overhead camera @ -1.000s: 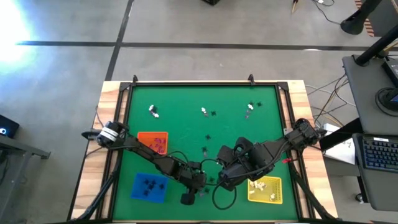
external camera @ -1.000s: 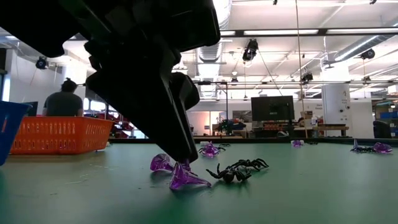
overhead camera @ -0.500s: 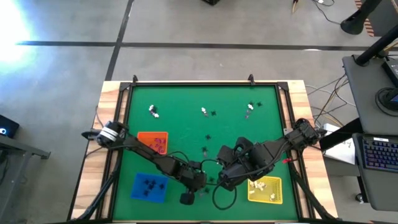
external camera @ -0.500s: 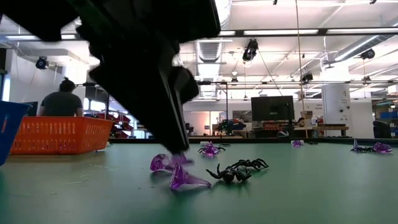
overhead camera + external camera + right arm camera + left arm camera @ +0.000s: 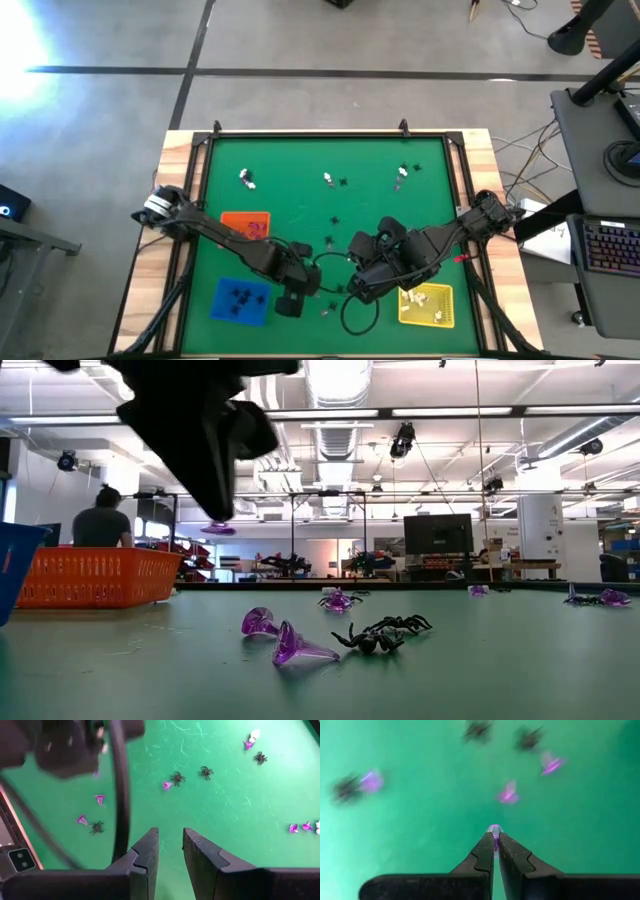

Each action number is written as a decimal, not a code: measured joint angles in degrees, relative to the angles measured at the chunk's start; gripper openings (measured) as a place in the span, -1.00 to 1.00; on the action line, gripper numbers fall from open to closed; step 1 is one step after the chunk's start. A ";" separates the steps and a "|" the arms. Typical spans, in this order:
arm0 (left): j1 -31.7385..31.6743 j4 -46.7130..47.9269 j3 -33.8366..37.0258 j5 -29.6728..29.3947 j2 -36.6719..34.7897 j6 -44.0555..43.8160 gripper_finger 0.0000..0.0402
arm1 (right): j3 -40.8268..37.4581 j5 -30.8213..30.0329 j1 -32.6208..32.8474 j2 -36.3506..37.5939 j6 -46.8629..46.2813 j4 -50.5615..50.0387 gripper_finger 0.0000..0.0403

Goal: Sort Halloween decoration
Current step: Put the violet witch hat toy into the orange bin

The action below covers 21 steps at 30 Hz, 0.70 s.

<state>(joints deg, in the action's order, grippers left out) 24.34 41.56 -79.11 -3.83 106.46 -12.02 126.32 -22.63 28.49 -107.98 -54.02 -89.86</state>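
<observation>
what the views leave unclear

in the left wrist view the trinkets on the green mat (image 5: 420, 820) are smeared blurs; one purple blur (image 5: 509, 796) has no readable shape. the purple piece (image 5: 494, 831) pinched in the left gripper (image 5: 495, 845) shows only its tip. in the low view the left arm (image 5: 200, 420) is cut off by the top edge, and the blue tray (image 5: 15, 565) by the side edge. from above, the contents of the yellow tray (image 5: 428, 305) are too small to tell.
</observation>
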 joint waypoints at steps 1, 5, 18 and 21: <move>-0.03 1.32 0.82 -1.56 -1.05 -0.19 -1.00 | 0.00 -0.02 0.00 0.00 0.22 -0.01 -0.59; -0.58 2.61 5.20 -4.61 -6.17 -2.13 -1.00 | 0.00 -2.01 0.00 0.00 1.81 -0.02 -0.59; -5.00 2.93 24.74 -9.68 -28.60 -13.83 -1.00 | 0.00 -4.63 -4.14 0.00 7.05 -0.06 -0.59; -6.21 3.08 28.46 -10.65 -33.39 -15.86 -1.00 | 0.00 -4.62 -5.92 0.00 8.98 0.01 -0.59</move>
<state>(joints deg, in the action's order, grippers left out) 18.13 44.64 -50.66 -14.47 73.07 -27.88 126.32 -27.24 22.57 -107.98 -45.04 -89.86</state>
